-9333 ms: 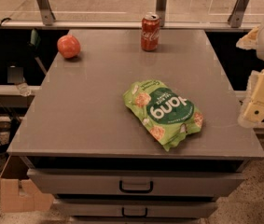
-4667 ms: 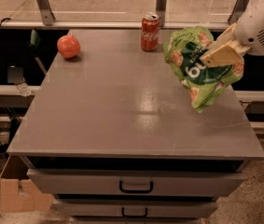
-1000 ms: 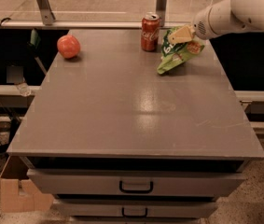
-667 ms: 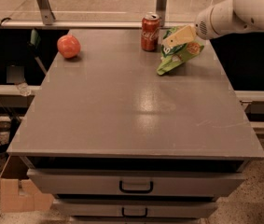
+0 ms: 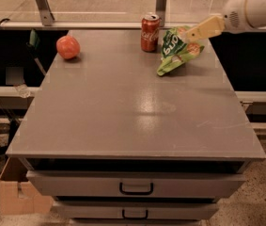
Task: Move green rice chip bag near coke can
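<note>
- Green rice chip bag [image 5: 176,53] is propped up tilted at the far right of the grey table [image 5: 123,112], just beside the coke can [image 5: 150,26].
- gripper [image 5: 189,34] comes in from the right, open just over the bag's top edge.
- 1 red fruit [image 5: 68,47] sits far left.

Obs.: arm [image 5: 257,6] white, smooth, rounded casing; small round dotted patch at its wrist end. The pincer [image 5: 191,33] is pale tan, flat, tapering; located upper right, above desk [image 5: 123,107] far corner.
</note>
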Motion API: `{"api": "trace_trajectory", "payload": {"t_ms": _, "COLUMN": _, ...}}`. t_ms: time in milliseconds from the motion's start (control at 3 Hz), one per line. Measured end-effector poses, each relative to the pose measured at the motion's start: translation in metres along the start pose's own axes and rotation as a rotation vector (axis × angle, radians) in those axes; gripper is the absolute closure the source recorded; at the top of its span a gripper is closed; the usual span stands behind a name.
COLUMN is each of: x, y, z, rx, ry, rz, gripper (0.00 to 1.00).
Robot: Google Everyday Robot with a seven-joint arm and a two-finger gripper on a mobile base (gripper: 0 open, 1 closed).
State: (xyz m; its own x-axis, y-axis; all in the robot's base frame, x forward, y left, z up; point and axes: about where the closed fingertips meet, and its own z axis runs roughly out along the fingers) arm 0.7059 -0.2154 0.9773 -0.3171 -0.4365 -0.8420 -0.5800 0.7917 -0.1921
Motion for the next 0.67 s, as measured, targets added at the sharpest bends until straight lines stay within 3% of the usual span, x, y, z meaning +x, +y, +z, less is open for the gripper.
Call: {"api": "trace_trajectory", "payload": {"t_ms": 667, "x": 0.019, "y": 0.03, "z": -0.109, "rx": -0.174, "ry": 0.009, "rz": -0.151, "gripper": 0.0}}
